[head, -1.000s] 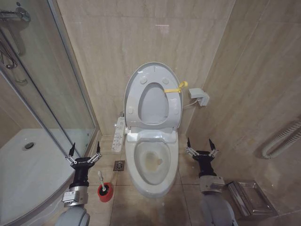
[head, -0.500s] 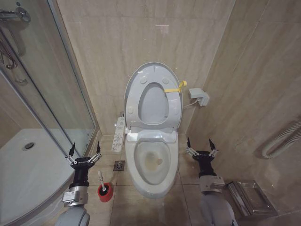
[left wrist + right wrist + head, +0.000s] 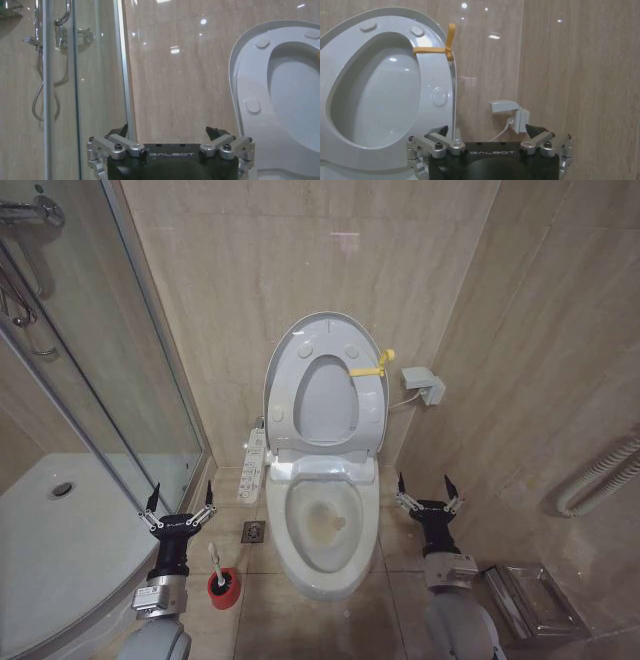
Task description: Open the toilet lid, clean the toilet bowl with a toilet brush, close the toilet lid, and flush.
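Head view: both grippers — left gripper (image 3: 179,502), right gripper (image 3: 428,490) — spread empty; you take the light, stiff toilet brush (image 3: 217,568) by its thin, slippery handle.

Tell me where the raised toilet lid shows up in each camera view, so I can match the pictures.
Head view: toilet lid upright against the back wall, above the toilet bowl.
Left wrist view: its rim runs along the picture's right edge.
Right wrist view: it takes the left half.
Shared landmark: the round bumpers on its underside.
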Robot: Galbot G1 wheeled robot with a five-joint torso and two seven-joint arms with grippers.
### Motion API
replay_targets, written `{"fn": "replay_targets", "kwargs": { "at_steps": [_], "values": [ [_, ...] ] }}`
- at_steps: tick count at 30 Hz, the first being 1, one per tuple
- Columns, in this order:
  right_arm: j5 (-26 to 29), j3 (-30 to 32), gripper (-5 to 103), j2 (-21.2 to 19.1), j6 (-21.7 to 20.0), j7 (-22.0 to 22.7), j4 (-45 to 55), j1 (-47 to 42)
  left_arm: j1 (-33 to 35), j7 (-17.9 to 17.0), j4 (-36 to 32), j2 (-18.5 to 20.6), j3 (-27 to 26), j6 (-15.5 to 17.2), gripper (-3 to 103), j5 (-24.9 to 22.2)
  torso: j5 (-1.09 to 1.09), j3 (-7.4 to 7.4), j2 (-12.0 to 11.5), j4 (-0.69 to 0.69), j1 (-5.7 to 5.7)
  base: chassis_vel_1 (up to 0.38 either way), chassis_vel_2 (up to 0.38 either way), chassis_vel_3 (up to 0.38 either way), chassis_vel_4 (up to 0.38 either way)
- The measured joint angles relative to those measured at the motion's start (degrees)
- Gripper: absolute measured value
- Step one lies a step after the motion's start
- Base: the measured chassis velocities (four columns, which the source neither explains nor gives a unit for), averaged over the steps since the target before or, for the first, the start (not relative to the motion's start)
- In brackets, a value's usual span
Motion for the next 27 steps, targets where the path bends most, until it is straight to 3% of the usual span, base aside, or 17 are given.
{"fn": "replay_targets", "kwargs": {
  "at_steps": [27],
  "values": [
    [0.02, 0.00, 100, 0.00, 0.00, 0.00, 0.00, 0.00, 0.00, 0.00, 0.00, 0.00, 0.00, 0.00, 100, 0.00, 0.00, 0.00, 0.00, 0.00, 0.00, 0.000, 0.000, 0.000, 0.000]
  ]
}}
